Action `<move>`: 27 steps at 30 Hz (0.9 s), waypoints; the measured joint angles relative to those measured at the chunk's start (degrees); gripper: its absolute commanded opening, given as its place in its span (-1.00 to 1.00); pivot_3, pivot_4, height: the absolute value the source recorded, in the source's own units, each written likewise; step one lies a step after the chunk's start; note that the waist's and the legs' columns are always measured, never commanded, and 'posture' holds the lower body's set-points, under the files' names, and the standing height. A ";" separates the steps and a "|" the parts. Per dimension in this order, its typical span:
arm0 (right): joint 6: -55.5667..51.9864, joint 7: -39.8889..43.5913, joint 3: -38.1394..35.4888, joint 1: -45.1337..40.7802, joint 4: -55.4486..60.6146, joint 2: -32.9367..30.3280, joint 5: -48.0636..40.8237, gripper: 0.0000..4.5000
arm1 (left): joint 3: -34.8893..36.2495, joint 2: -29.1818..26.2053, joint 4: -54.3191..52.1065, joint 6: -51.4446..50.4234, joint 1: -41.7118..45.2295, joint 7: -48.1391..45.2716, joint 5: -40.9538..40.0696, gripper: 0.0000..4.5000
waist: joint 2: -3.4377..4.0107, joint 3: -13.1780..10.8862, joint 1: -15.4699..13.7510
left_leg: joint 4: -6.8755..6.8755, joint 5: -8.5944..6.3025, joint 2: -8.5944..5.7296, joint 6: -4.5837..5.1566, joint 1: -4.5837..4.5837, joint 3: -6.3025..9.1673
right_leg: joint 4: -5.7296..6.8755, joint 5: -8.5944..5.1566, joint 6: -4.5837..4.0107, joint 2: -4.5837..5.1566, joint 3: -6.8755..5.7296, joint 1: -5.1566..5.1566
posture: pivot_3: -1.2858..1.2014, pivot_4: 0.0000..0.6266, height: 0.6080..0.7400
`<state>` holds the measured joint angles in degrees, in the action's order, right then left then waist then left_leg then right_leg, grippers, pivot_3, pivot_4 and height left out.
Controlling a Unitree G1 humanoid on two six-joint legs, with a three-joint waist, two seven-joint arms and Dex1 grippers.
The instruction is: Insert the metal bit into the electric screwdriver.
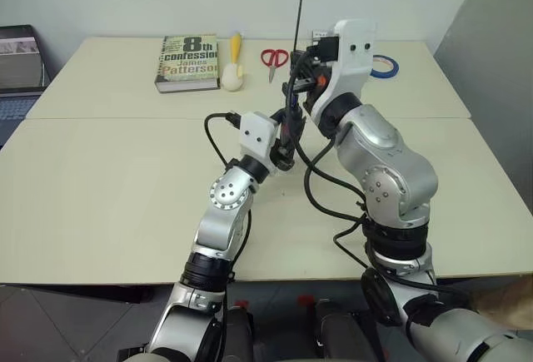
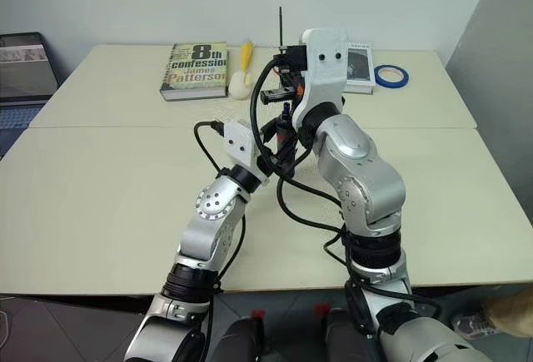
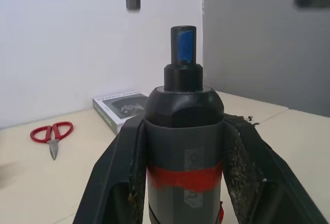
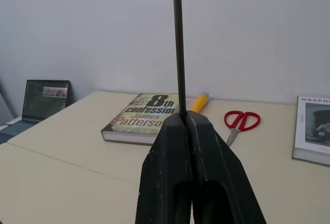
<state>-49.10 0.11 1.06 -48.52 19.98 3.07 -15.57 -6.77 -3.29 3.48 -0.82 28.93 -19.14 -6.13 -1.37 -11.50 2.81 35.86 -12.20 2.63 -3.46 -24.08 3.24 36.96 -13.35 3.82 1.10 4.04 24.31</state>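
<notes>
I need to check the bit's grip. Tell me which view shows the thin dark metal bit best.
The right wrist view: the thin dark grey metal bit rises straight and close from the shut right gripper, most of its visible length against the plain wall. The two eye views show it as a faint thin line above the arms.

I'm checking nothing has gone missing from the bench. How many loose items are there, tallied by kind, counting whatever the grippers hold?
Books: 2 — the paperback and the grey book
Scissors: 1
Brush: 1
Tape roll: 1
Electric screwdriver, in the left gripper: 1
Metal bit, in the right gripper: 1
Total: 7
</notes>
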 measured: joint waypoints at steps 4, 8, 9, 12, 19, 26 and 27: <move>-1.90 0.30 -0.17 0.20 1.35 -0.80 -1.39 -1.00 | 0.03 -0.08 1.33 0.01 -0.05 0.00 0.22 -0.27 | 0.00 0.00 0.01 | 0.01 0.00 0.00 0.00 0.00 0.00 | 0.01 0.00 0.00 0.00 0.00 0.00 | 0.03 -0.52 1.00; -2.74 0.32 -0.56 0.20 2.12 -1.72 -1.49 -1.00 | 0.04 -0.41 1.69 0.05 -0.24 -0.10 0.44 -0.27 | 0.00 0.00 0.01 | 0.01 0.00 0.00 0.00 0.00 0.00 | 0.01 0.00 0.00 0.00 0.00 0.00 | 0.03 -0.52 1.00; -2.83 0.35 -0.76 0.20 2.18 -1.96 -1.49 -1.00 | 0.04 -0.49 1.69 0.07 -0.27 -0.13 0.50 -0.27 | 0.00 0.00 0.01 | 0.01 0.00 0.00 0.00 0.00 0.00 | 0.01 0.00 0.00 0.00 0.00 0.00 | 0.03 -0.52 1.00; -3.70 0.63 -1.14 0.32 2.45 -2.92 -1.53 -1.00 | 0.02 -0.68 1.65 1.12 -1.13 -0.32 0.62 -0.27 | 0.00 0.00 0.00 | 0.01 0.00 0.00 0.00 0.01 0.00 | 0.01 0.00 0.00 0.00 0.00 0.00 | 0.03 -0.52 1.00; -5.79 0.97 -1.77 2.24 3.75 -3.13 -1.69 -1.00 | -0.01 -0.94 1.65 2.63 -2.02 -0.47 0.74 -0.27 | 0.00 0.01 0.01 | 0.03 0.00 0.00 0.00 0.05 0.00 | 0.05 0.01 0.00 0.00 0.01 -0.03 | 0.03 -0.52 1.00; -7.38 0.65 -1.47 2.71 5.18 -1.37 -2.15 -1.00 | -0.01 -0.97 1.68 2.91 -2.17 -0.38 0.81 -0.27 | -0.01 0.01 0.01 | 0.03 0.00 0.00 0.00 0.07 0.00 | 0.06 0.01 0.00 0.00 0.01 -0.05 | 0.03 -0.52 1.00; -7.59 0.64 -1.43 2.79 5.35 -1.16 -2.28 -1.00 | -0.01 -0.97 1.70 2.93 -2.18 -0.37 0.81 -0.27 | -0.01 0.01 0.01 | 0.04 0.00 0.00 0.00 0.07 0.00 | 0.05 0.01 0.00 0.00 0.00 -0.06 | 0.03 -0.52 1.00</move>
<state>-56.69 0.75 -0.37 -45.73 25.33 1.91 -17.85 -6.78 -4.26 5.18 2.11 26.75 -19.51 -5.32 -1.38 -11.49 2.82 35.90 -12.20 2.63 -3.46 -24.01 3.24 37.01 -13.34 3.82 1.10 4.05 24.24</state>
